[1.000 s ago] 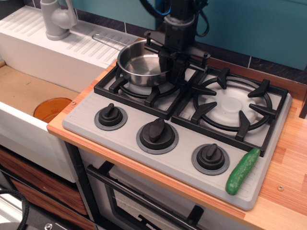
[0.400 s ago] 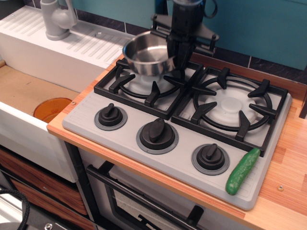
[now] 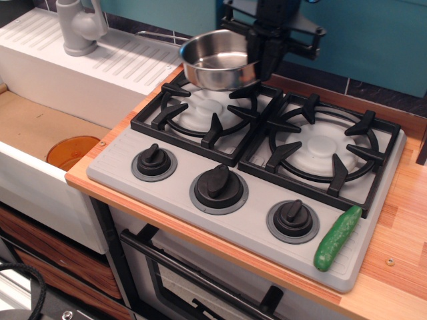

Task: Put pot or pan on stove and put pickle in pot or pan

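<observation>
Claw point(image 3: 261, 59) clamped, raised, pointing down

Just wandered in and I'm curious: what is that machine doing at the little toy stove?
The black robot arm's fingers are clamped on the rim of a small shiny steel saucepan, holding it in the air above the back of the left burner of the grey two-burner toy stove. The bumpy green toy pickle lies untouched at the stove's front right corner. The pan looks empty.
</observation>
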`<action>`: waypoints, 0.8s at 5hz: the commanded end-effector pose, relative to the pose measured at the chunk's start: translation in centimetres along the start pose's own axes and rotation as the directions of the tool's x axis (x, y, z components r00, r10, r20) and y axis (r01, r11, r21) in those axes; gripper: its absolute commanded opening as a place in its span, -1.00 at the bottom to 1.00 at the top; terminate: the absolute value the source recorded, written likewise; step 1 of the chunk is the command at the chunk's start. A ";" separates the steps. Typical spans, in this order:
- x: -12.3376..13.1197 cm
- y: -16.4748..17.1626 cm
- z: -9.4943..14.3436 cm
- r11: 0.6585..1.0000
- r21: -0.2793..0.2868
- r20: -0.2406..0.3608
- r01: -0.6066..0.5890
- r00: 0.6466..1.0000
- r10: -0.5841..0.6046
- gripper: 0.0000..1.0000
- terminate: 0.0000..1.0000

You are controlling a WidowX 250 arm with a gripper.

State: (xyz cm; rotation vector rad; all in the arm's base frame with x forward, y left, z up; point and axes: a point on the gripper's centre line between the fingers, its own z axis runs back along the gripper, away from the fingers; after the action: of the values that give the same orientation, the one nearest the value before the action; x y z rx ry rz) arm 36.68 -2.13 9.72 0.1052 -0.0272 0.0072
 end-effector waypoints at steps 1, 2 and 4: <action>0.9 -4.8 5.0 0.999 0.022 0.089 -0.047 0.995 0.045 -1.00 -1.00; 1.1 -7.5 5.2 0.998 0.028 0.081 -0.065 0.995 0.063 -1.00 -1.00; 1.0 -10.1 3.7 0.997 0.025 0.096 -0.071 0.993 0.068 -1.00 -1.00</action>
State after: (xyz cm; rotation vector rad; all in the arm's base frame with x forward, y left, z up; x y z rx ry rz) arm 37.22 -12.66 10.79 0.1413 -0.0884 0.0691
